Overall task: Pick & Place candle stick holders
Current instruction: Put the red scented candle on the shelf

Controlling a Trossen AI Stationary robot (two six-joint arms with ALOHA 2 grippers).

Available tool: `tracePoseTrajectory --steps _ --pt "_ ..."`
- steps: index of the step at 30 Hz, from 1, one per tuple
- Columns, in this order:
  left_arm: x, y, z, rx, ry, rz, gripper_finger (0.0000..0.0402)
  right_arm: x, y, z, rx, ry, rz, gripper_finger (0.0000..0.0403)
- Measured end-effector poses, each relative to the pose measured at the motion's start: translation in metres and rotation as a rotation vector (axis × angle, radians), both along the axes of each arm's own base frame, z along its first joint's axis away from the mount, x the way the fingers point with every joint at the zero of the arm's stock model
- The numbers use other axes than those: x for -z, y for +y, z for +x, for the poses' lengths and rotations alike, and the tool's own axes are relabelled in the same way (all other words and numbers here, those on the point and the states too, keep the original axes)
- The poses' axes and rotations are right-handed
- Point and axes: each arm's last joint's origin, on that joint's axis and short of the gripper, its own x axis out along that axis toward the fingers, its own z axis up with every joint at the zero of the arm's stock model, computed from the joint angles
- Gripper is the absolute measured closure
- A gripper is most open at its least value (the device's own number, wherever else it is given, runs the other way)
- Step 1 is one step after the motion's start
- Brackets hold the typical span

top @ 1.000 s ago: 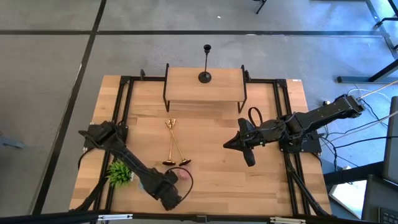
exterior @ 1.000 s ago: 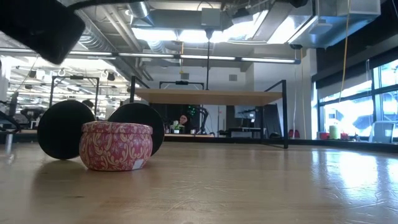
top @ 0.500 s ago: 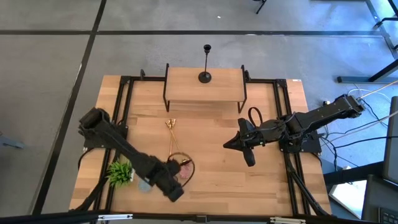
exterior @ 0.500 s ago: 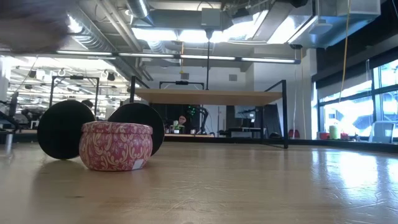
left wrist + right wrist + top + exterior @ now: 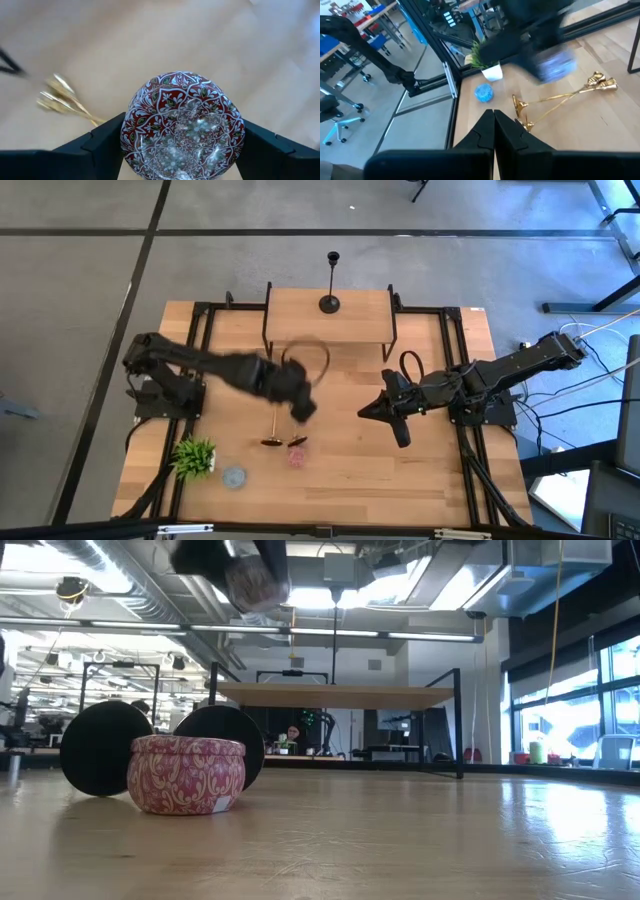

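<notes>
1. The left gripper (image 5: 182, 150) is standing wide, its two fingers (image 5: 102, 145) pressing the sides of a round patterned tin (image 5: 182, 122) held between them.
2. It is hanging above the table (image 5: 440, 470), near the middle, just in front of the raised shelf (image 5: 300, 315).
3. Below it, two gold candlesticks (image 5: 274, 412) are lying flat on the table, shafts crossing, cup ends toward the shelf and round bases toward the front edge.
4. Just beside those bases, a pink tin (image 5: 186, 774) is sitting with its lid on.
5. Farther toward the left front corner, a small blue thing (image 5: 234, 477) and a green plant (image 5: 194, 457) are sitting.
6. A black candlestick (image 5: 330, 280) is standing upright on the shelf, at its far edge, well apart from the gold pair.
7. The right gripper (image 5: 367, 412) is waiting over the table to the right of the left one, fingers pressed together, holding nothing.
</notes>
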Motion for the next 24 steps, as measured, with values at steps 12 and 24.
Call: tracePoseTrajectory --steps 12,24 --pt "-0.021 0.164 -0.028 -0.008 0.067 0.032 0.0108 -0.006 -0.002 0.002 0.094 -0.067 -0.001 0.0402" --pt "-0.010 0.235 -0.062 0.124 0.179 0.084 0.0108 -0.008 -0.009 0.005 0.144 -0.087 -0.001 0.0402"
